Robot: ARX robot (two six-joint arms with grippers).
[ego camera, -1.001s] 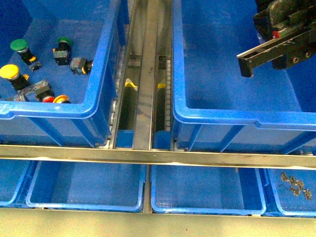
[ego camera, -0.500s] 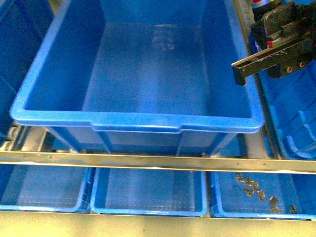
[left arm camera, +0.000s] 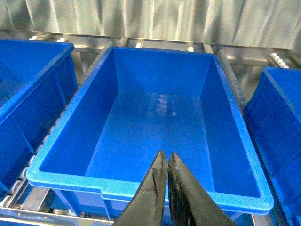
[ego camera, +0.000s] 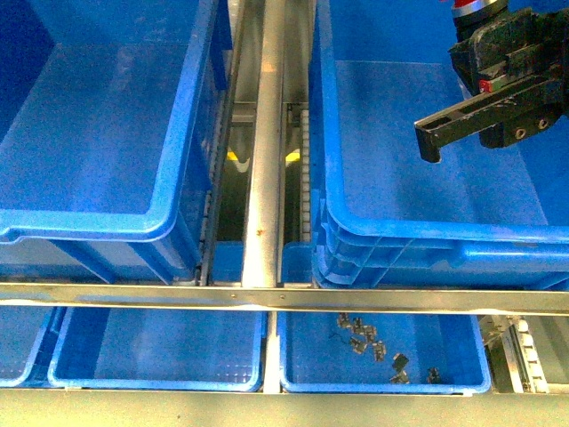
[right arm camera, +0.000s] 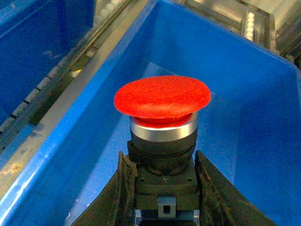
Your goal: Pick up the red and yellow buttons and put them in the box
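Clamping red button (right arm camera: 162, 96) by its dark body in right gripper (right arm camera: 163, 188), box (right arm camera: 244, 70) floor beneath — likely risking tilt or slip, gripping low under the cap.

My right gripper (right arm camera: 163, 195) has the button (right arm camera: 162, 96) hanging over the right-hand box (ego camera: 427, 233); a second box (ego camera: 89, 215) sits to its left, rail (ego camera: 264, 160) in between; shallow trays (ego camera: 160, 345) run in front, clips (ego camera: 369, 340) in the right one.

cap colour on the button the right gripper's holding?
Button cap: red, above a silver collar; clearest in the right wrist view.
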